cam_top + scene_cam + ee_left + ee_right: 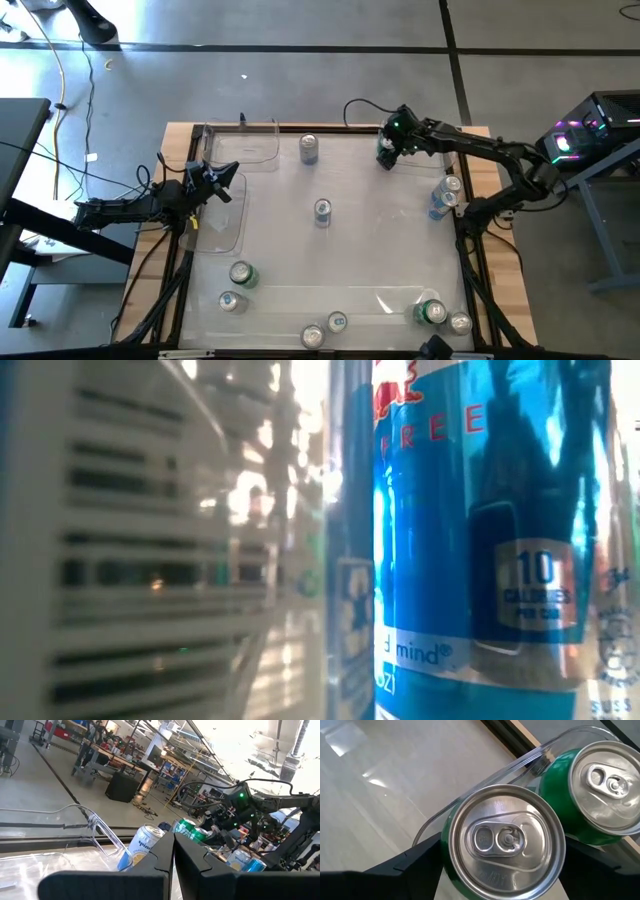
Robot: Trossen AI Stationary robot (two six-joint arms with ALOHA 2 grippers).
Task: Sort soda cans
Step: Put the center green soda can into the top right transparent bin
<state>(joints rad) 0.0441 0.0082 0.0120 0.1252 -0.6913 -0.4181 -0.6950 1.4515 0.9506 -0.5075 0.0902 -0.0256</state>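
Your left gripper [222,182] waits shut and empty over the left tray [225,225]. At the far right, your right gripper [386,152] brackets a green can [502,842], fingers wide, beside another green can [592,795], probably grouping greens; whether it grips, you cannot tell.

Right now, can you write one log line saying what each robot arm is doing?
right tool: open around green can, beside second green can, far right of table | left tool: shut, empty, over clear tray
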